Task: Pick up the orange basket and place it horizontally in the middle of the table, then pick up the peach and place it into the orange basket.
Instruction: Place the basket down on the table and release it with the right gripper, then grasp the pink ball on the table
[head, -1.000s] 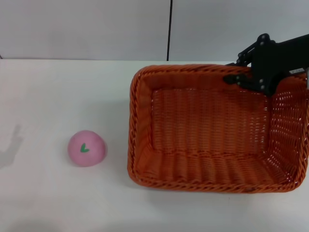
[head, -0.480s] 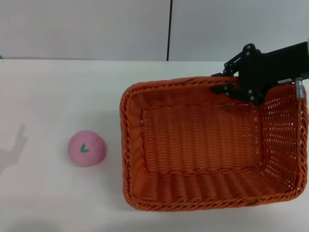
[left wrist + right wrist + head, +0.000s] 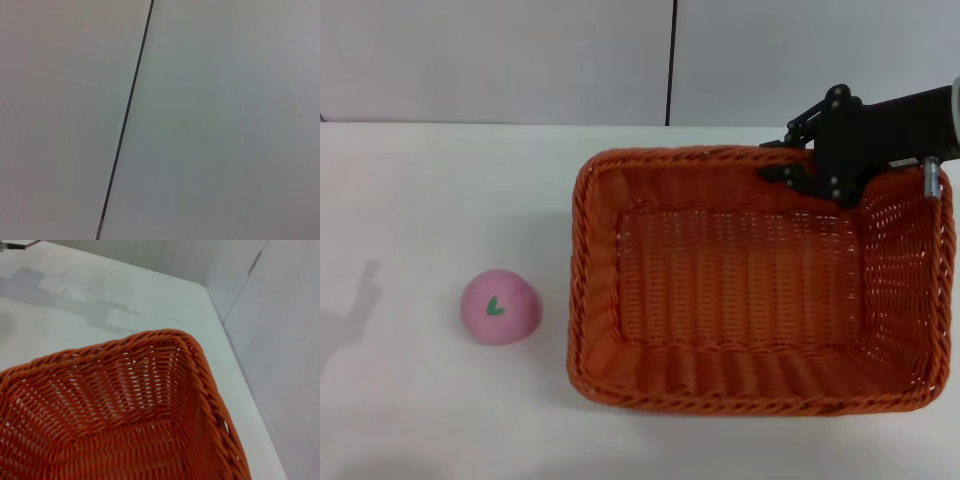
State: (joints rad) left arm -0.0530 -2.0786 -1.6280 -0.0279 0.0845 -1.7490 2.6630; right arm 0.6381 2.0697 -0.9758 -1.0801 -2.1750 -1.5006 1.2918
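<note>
There, the orange basket (image 3: 755, 280) sat on the white desk (image 3: 440, 190), filling the right half of the head view from the middle of the frame out to the right edge. Its long side ran across the picture, its open mouth faced up, and nothing lay inside it. The weave of its floor and flared walls showed plainly.

The right pincer (image 3: 798, 160) was at the upper right of the frame, reaching in from the right edge as a black arm. Its fingers straddled the far braided rim of the basket, one tip outside the wall and one just inside it, closed on the rim. The right wrist view looked down on one corner of the basket (image 3: 165, 405) with the bare desk (image 3: 100, 295) behind it and a grey wall beyond; the pincer's own fingers did not show there.

The peach (image 3: 500, 306) lay in the lower left of the head view, on the desk, well apart from the basket's left wall and touching nothing. Its small green leaf mark faced upward toward the camera.

The left pincer was nowhere in the head view. Its wrist camera showed only a pale wall (image 3: 225, 125) crossed by a thin dark seam (image 3: 126, 115), so I could not tell how its fingers stood.
</note>
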